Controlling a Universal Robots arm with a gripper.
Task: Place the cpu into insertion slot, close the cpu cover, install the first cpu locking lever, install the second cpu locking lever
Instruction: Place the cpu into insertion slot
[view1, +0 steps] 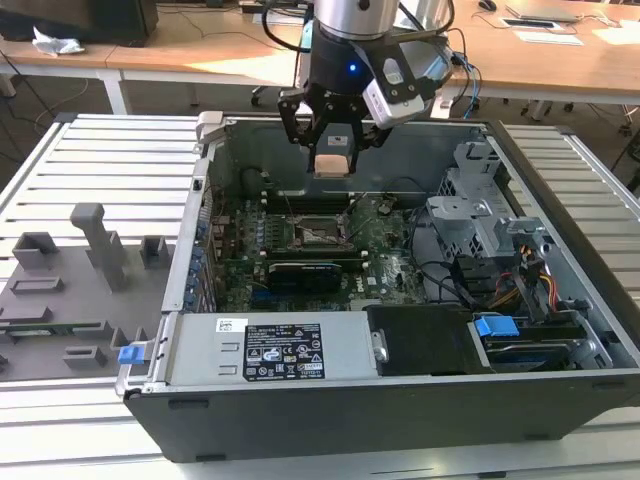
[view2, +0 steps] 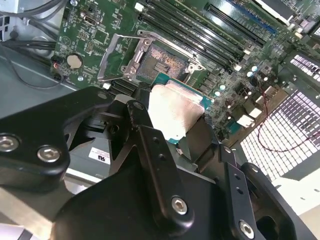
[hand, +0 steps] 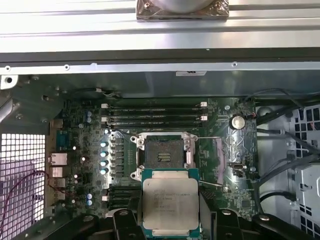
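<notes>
My gripper (view1: 333, 150) hangs inside the open computer case, shut on the cpu (view1: 332, 160), which it holds by its edges. In the first wrist view the cpu (hand: 170, 202) shows its silver-grey face with a green rim, level between the black fingers (hand: 125, 220). It hangs well above the insertion slot (hand: 163, 155), a dark square socket that lies bare on the green board. The cpu cover (hand: 218, 160) is swung open toward the coin battery. In the second wrist view the cpu (view2: 175, 110) hovers above the slot (view2: 162, 62) and the open cover (view2: 115, 60).
Empty memory slots run behind the socket and a black card (view1: 310, 272) lies in front of it. A drive cage with cables (view1: 480, 230) fills the exterior view's right. The power supply (view1: 270, 350) spans the front. A grey fixture tray (view1: 70, 290) lies outside, left.
</notes>
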